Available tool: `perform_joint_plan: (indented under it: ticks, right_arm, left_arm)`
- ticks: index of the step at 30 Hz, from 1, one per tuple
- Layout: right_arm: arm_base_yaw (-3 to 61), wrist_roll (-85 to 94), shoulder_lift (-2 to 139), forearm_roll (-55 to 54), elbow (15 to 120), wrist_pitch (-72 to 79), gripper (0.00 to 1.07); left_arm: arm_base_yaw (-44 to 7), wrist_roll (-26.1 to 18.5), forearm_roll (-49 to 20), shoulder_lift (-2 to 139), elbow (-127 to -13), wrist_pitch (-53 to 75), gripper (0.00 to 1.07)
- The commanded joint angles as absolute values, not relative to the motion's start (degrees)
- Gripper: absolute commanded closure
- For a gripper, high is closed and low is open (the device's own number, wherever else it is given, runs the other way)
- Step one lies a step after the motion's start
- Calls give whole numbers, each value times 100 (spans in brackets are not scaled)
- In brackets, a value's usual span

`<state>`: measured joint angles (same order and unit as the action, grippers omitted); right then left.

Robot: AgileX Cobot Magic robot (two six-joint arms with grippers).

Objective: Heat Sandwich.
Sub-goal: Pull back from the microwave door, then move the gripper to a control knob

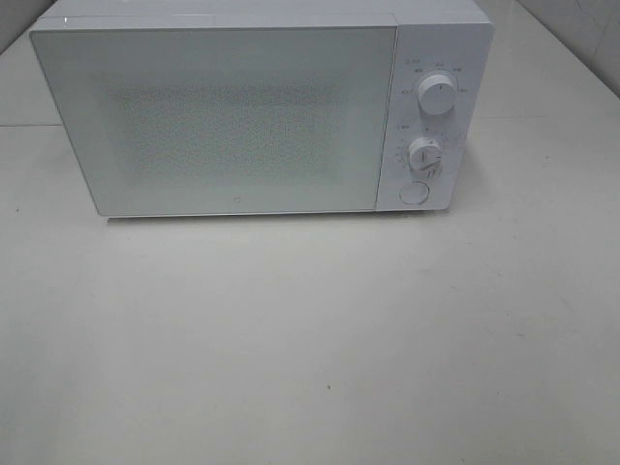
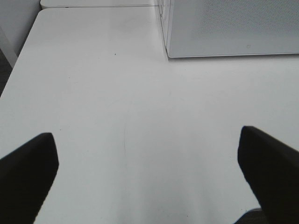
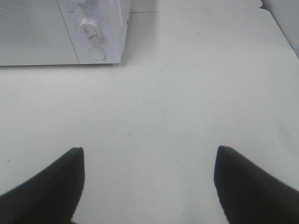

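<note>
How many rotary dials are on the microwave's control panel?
2, both on the microwave's right-hand panel: the upper dial near the top, and the lower dial beneath it, just above a round button. None appears hidden.

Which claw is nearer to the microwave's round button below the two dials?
Right. The right claw sits before the microwave, at its panel end, round button ahead. The left claw sits off the far end of the door, button out of its view.

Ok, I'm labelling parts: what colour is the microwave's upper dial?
The upper dial is white, like the microwave body; clearest in the exterior high view.
</note>
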<state>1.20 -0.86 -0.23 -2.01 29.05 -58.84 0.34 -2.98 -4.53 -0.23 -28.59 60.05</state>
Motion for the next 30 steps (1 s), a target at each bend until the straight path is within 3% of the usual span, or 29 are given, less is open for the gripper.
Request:
perform_joint_plan:
  ticks: [1, 30]
  right_arm:
    - [86, -74, -183, -195, 2905, -5873, 34]
    - [86, -74, 355, -218, 3151, -5271, 34]
  left_arm:
    - [57, -281, -487, -92, -2825, 5936, 7]
    - [57, -281, -487, -92, -2825, 5936, 7]
